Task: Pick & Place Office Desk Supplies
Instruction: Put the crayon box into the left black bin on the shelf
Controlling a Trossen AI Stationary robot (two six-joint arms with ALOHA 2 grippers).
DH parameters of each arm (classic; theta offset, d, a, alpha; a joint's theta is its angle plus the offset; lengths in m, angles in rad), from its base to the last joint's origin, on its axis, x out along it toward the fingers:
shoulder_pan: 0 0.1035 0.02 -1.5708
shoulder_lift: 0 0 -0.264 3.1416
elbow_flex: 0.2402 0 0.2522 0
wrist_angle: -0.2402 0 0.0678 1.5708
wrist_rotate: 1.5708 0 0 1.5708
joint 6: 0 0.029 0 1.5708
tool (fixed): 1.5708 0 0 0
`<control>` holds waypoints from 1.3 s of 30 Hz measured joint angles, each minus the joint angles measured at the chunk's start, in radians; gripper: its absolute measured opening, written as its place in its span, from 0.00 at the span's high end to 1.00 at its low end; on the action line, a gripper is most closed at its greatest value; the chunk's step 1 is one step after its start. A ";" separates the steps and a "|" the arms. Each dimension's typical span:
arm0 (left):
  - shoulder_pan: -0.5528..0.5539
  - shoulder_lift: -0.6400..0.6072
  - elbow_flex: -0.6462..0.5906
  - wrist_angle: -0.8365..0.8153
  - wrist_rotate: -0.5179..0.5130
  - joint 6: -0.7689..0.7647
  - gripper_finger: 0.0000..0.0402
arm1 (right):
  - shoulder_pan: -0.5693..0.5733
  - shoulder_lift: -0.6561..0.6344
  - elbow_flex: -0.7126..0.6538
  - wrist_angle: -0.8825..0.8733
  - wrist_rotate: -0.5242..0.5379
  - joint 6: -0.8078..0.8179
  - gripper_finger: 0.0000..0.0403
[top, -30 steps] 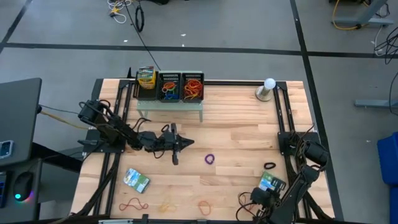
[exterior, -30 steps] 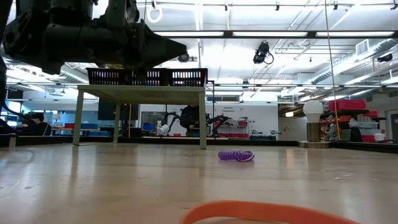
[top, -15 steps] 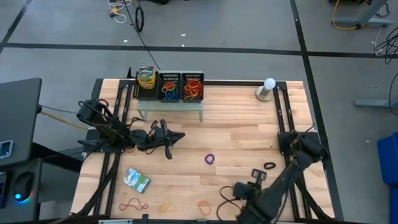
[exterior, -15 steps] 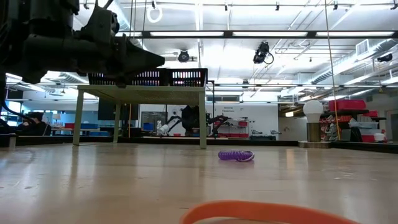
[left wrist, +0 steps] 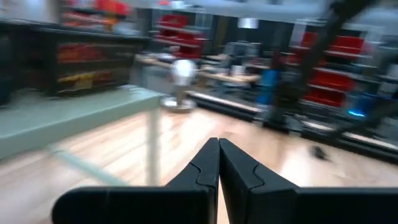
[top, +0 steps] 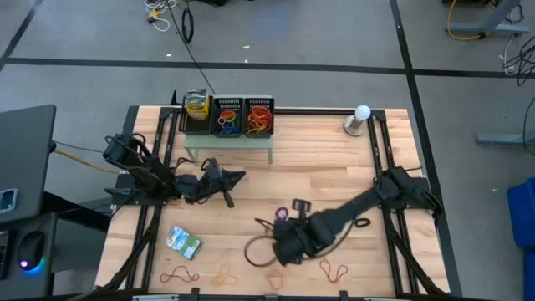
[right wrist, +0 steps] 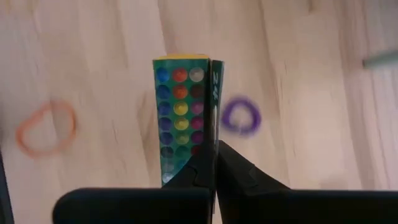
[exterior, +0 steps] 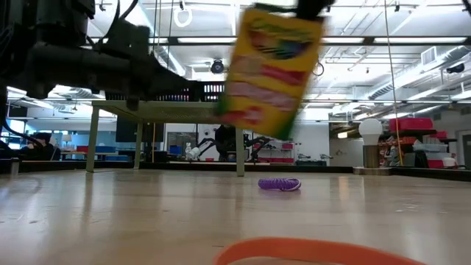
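My right gripper (top: pixel 284 230) hangs above the table's middle, shut on a flat green-and-yellow packet (exterior: pixel 276 70) with rows of coloured dots on one face (right wrist: pixel 180 118). A purple rubber band (top: pixel 281 214) lies on the wood just beyond it, flat on its side (exterior: pixel 280 184). A second packet (top: pixel 183 242) lies flat at the near left. Red (top: pixel 178 274), tan (top: pixel 224 274) and orange (top: pixel 276 276) bands lie along the near edge. My left gripper (top: pixel 241 177) is shut and empty, level, in front of the pale-green shelf (top: pixel 229 144). My right gripper pinches the packet's upper end (right wrist: pixel 180 158) between its two fingers. They come from above, slanting steeply down. The packet hangs tilted below them (exterior: pixel 276 70), lifted clear of the table.
On the shelf stand black mesh trays with bands (top: pixel 229 117) (top: pixel 257 117) and a yellow box (top: pixel 196 104). A lamp bulb (top: pixel 361 115) stands at the far right. A black band (top: pixel 361 223) and an orange band (top: pixel 334 269) lie at the near right.
My right gripper has swung from the near right corner toward the table's middle and risen, turning as it went; the packet has gone with it, lifted clear. My left gripper has drawn back toward the left and far edges and turned, still shut.
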 joint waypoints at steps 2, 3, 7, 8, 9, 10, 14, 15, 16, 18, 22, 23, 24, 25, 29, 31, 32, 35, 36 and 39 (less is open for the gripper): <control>0.000 0.000 -0.011 -0.001 -0.051 -0.005 0.97 | -0.036 0.000 -0.004 0.061 0.000 -0.042 0.98; 0.000 0.000 -0.020 -0.002 -0.063 -0.004 0.97 | -0.055 0.000 -0.004 0.078 -0.001 -0.057 0.98; -0.001 0.000 -0.064 0.011 -0.095 -0.018 0.97 | -0.132 0.000 -0.004 0.119 -0.004 -0.117 0.98; -0.001 0.000 -0.075 0.014 -0.113 -0.030 0.97 | -0.153 0.000 -0.004 0.122 -0.004 -0.141 0.98; 0.000 0.000 -0.087 0.016 -0.134 -0.045 0.97 | -0.173 0.000 -0.004 0.126 -0.004 -0.166 0.98; 0.000 0.000 -0.099 0.019 -0.153 -0.054 0.97 | -0.194 0.000 -0.004 0.132 -0.005 -0.195 0.98; 0.000 0.000 -0.132 0.020 -0.171 -0.083 0.97 | -0.277 0.003 -0.005 0.151 -0.088 -0.324 0.98; 0.000 0.000 -0.136 0.020 -0.171 -0.086 0.97 | -0.296 0.006 -0.005 0.157 -0.121 -0.357 0.98; 0.000 0.000 -0.140 0.020 -0.171 -0.089 0.97 | -0.312 0.009 -0.005 0.156 -0.160 -0.390 0.98; 0.000 0.000 -0.143 0.019 -0.171 -0.089 0.97 | -0.342 0.018 -0.006 0.152 -0.234 -0.448 0.98; -0.001 0.000 -0.142 0.019 -0.162 -0.089 0.97 | -0.392 0.030 -0.006 0.149 -0.334 -0.515 0.98; -0.001 0.000 -0.142 0.018 -0.161 -0.087 0.97 | -0.402 0.033 -0.006 0.153 -0.348 -0.527 0.98; -0.002 0.000 -0.142 0.019 -0.160 -0.085 0.97 | -0.411 0.037 -0.006 0.150 -0.363 -0.535 0.98; -0.001 0.000 -0.142 0.018 -0.160 -0.084 0.97 | -0.418 0.042 -0.006 0.143 -0.379 -0.544 0.98; -0.001 0.000 -0.142 0.014 -0.160 -0.084 0.97 | -0.439 0.072 -0.006 0.145 -0.426 -0.577 0.98; -0.001 0.000 -0.142 0.009 -0.160 -0.081 0.97 | -0.444 0.086 -0.006 0.151 -0.435 -0.588 0.98; -0.001 0.000 -0.142 0.009 -0.160 -0.080 0.97 | -0.448 0.092 -0.006 0.148 -0.436 -0.592 0.98; -0.001 0.000 -0.142 0.005 -0.160 -0.080 0.97 | -0.453 0.103 -0.006 0.161 -0.444 -0.610 0.98; -0.001 0.000 -0.142 0.004 -0.160 -0.080 0.97 | -0.455 0.103 -0.006 0.159 -0.439 -0.620 0.98; -0.001 0.000 -0.142 -0.002 -0.160 -0.086 0.97 | -0.465 0.104 -0.006 0.178 -0.396 -0.637 0.98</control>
